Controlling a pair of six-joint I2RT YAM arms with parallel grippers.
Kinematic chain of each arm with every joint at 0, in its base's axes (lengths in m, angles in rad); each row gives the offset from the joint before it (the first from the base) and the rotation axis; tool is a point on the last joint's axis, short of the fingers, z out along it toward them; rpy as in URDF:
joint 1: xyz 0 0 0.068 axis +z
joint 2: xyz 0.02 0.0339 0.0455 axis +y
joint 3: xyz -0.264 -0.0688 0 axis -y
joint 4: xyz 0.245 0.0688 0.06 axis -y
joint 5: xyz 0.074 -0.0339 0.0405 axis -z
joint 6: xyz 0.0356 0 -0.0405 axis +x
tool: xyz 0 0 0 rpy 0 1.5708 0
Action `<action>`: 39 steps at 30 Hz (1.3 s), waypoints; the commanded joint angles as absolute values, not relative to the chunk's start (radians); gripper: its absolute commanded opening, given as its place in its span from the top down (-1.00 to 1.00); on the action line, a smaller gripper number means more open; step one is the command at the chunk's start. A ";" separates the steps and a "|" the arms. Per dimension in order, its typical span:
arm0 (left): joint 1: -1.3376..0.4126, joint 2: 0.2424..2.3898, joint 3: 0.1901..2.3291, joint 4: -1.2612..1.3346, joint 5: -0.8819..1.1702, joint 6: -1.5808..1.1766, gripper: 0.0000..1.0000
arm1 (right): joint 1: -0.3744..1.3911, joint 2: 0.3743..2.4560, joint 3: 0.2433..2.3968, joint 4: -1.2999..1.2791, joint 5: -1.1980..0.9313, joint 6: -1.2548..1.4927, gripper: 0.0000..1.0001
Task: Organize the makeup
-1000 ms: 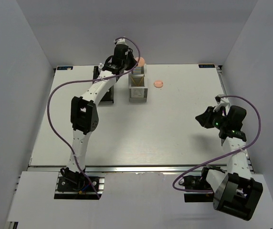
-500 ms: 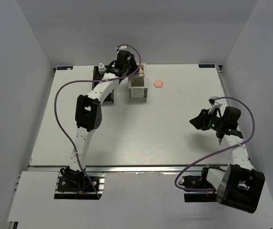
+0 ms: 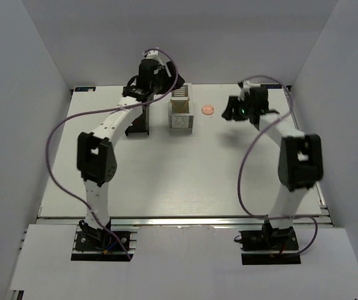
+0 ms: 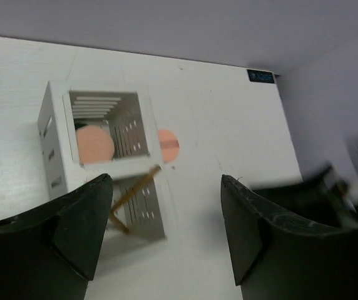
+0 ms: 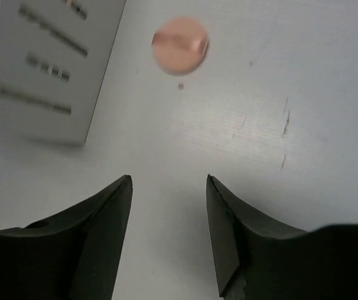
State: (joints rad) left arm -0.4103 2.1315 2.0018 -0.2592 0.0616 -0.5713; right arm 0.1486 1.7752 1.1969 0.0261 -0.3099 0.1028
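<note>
One peach disc (image 4: 94, 144) lies inside the far compartment of the white slatted box (image 3: 180, 114). Thin wooden sticks (image 4: 135, 197) lean in its near compartment. A second peach disc (image 3: 208, 110) lies on the table just right of the box, and also shows in the right wrist view as the disc (image 5: 180, 45). My left gripper (image 3: 154, 78) hovers at the back left of the box, open and empty (image 4: 166, 181). Just right of the loose disc is my right gripper (image 3: 230, 114), open and empty, with the disc ahead of its fingers (image 5: 168, 178).
A black slatted box (image 3: 138, 123) stands left of the white one, partly under my left arm. The white box's wall (image 5: 41, 62) is close on the left of my right gripper. The table's back edge and the grey walls are near both grippers.
My left gripper opened, the peach disc it carried now lies in the white box, and the gripper drew back to the left. My right arm swung from the right side to the back, opening wider.
</note>
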 commanded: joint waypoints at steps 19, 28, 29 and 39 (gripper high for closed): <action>-0.373 0.924 0.799 -0.308 -0.098 -0.615 -0.80 | 0.307 2.348 1.925 -0.017 0.092 0.129 -0.25; -0.374 0.859 0.729 -0.348 -0.115 -0.652 -0.81 | 0.324 2.407 1.948 0.004 0.124 0.106 -0.21; -0.374 0.862 0.730 -0.354 -0.112 -0.652 -0.81 | 0.325 2.417 1.951 0.018 0.130 0.100 -0.20; -0.374 0.847 0.715 -0.373 -0.129 -0.657 -0.81 | 0.339 2.439 1.913 0.008 0.149 0.054 0.13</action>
